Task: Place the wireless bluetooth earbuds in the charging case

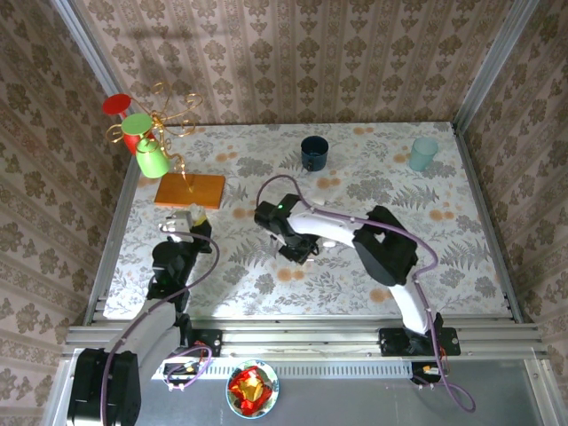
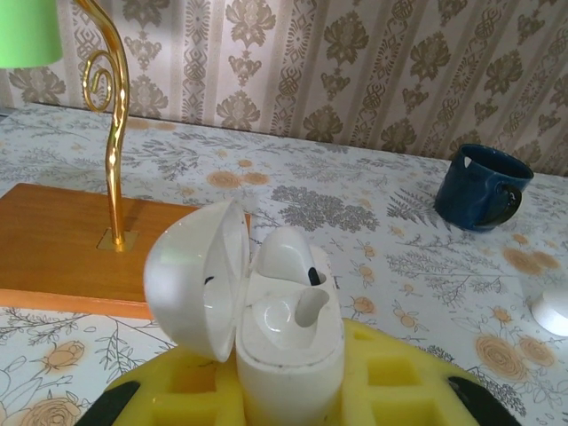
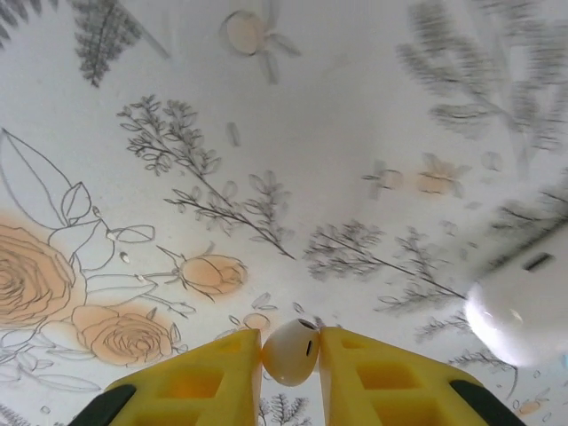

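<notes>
My left gripper (image 2: 288,377) is shut on the white charging case (image 2: 288,328), held upright between its yellow fingers (image 2: 404,373) with the lid swung open to the left. One white earbud (image 2: 288,257) sits in the far slot, and the near slot is empty. In the top view the case (image 1: 184,219) is at the table's left, near the wooden base. My right gripper (image 3: 291,344) is shut on a second white earbud (image 3: 288,357), pinched between the yellow fingertips just above the floral tabletop. In the top view the right gripper (image 1: 300,252) is at mid-table.
A wooden base (image 1: 189,190) with a gold wire stand and green cup (image 1: 151,158) stands behind the left gripper. A dark blue mug (image 1: 313,153) and a teal cup (image 1: 423,153) stand at the back. A white rounded piece (image 3: 524,311) lies right of the right gripper.
</notes>
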Controlling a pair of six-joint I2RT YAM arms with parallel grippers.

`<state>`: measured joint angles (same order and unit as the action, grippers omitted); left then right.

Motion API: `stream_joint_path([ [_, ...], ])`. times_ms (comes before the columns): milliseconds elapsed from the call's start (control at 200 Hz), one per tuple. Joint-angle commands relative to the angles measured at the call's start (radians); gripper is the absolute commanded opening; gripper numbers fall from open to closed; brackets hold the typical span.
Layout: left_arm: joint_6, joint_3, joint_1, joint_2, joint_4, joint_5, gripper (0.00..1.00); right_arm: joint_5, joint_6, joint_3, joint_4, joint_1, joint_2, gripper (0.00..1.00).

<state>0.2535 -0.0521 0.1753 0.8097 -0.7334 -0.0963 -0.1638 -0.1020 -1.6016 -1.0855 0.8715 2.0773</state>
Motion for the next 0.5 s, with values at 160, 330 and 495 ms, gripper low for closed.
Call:
stream_joint_path([
  [160, -0.037, -0.029, 0.02, 0.015, -0.05, -0.048, 0.0, 0.116, -0.113, 0.19, 0.294, -0.083, -0.249, 0.24],
  [330, -0.072, -0.032, 0.084, 0.049, -0.107, -0.051, 0.0, 0.246, -0.179, 0.358, 0.555, -0.153, -0.435, 0.23],
  [495, -0.145, -0.047, 0.159, 0.122, -0.175, -0.077, 0.0, 0.378, -0.24, 0.497, 0.798, -0.208, -0.578, 0.24],
])
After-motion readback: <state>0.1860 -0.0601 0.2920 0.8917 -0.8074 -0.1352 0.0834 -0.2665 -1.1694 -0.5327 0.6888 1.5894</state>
